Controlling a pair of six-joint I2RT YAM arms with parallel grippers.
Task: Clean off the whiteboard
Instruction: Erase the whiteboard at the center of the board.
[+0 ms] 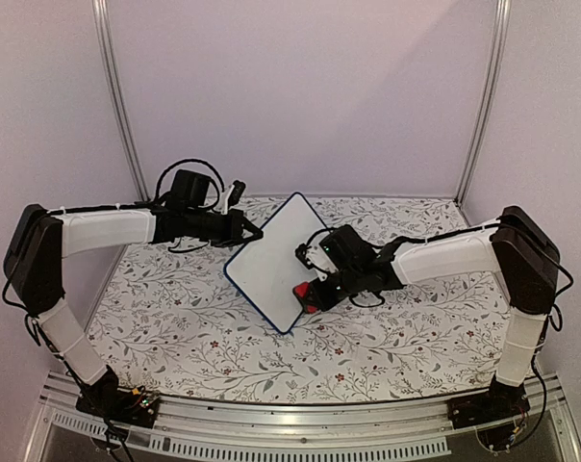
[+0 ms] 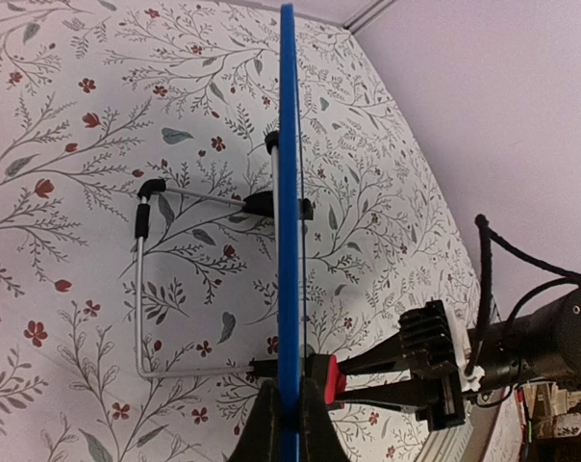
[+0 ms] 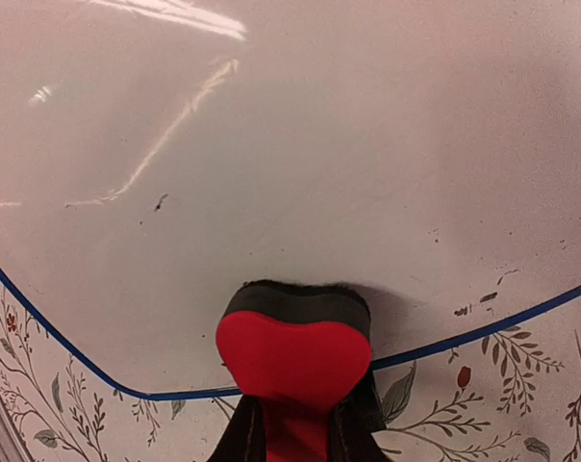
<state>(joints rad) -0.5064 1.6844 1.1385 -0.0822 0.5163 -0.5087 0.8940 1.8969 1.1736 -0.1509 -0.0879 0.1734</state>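
The whiteboard (image 1: 276,260) stands tilted on its wire stand (image 2: 141,289) in the middle of the table, its face almost wiped, with a few small dark specks (image 3: 161,202) left. My left gripper (image 1: 247,231) is shut on the board's blue frame (image 2: 289,192) at its upper left edge, one finger on each side. My right gripper (image 1: 315,289) is shut on the red eraser (image 3: 292,356), whose black felt (image 3: 295,303) presses on the board's face near its lower right edge. The same eraser (image 2: 334,377) shows behind the frame in the left wrist view.
A floral cloth (image 1: 175,327) covers the table. Pale walls close in the back and sides, with metal posts (image 1: 117,96) in the corners. A metal rail (image 1: 290,423) with both arm bases runs along the near edge.
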